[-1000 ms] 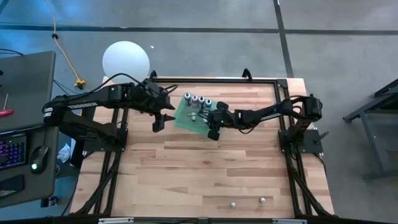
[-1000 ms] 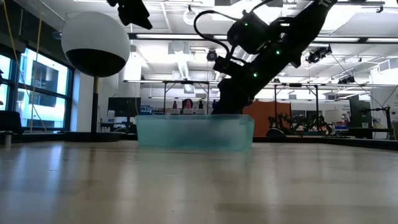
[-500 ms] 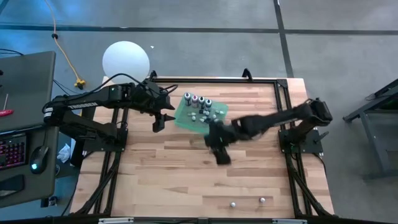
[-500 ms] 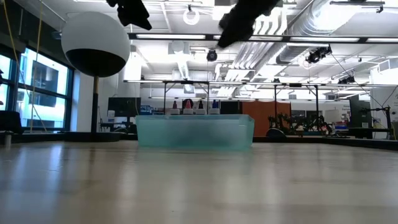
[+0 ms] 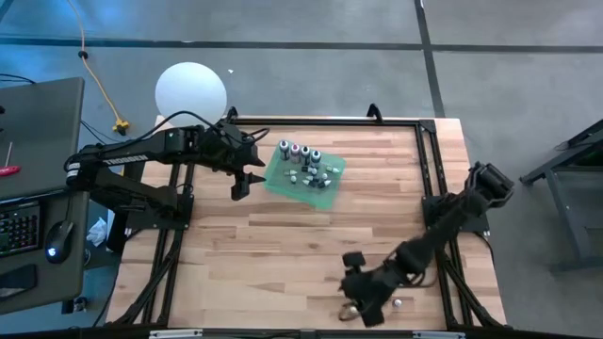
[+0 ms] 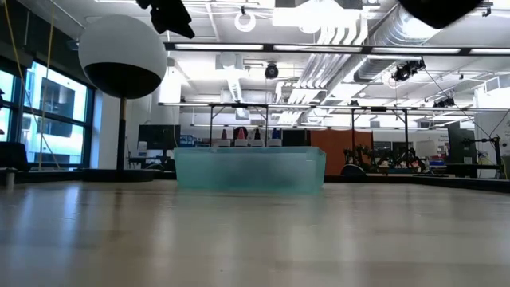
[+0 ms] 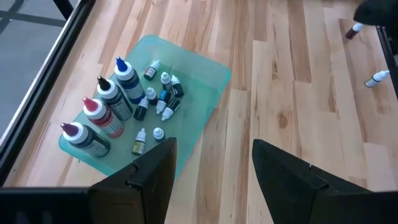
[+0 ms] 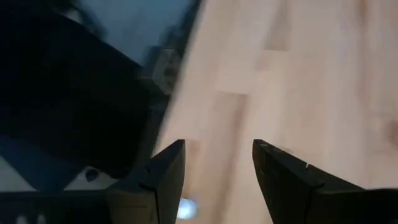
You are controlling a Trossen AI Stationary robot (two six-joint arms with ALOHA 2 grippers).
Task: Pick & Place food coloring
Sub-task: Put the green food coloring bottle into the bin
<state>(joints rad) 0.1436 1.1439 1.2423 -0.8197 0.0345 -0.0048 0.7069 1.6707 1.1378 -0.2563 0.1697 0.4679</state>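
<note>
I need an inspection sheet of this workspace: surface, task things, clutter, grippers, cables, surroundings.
Surface: wooden table in a black frame.
Job's things: green tray at the far side, holding four larger bottles and a group of small bottles; two loose bottles near the front edge.
Clutter: nothing seen.
Grippers: left gripper open beside the tray; right gripper open, low over the loose bottles.
Cables: yellow cable on the floor.
Surroundings: white globe, desk with keyboard.

A large white globe (image 5: pixel 191 89) stands off the wooden table (image 5: pixel 273 254), at about ten o'clock. A yellow cable (image 5: pixel 94 80) lies on the grey floor at eleven o'clock. A keyboard (image 5: pixel 19 229) and a mouse (image 5: pixel 58 239) are at nine o'clock.
</note>
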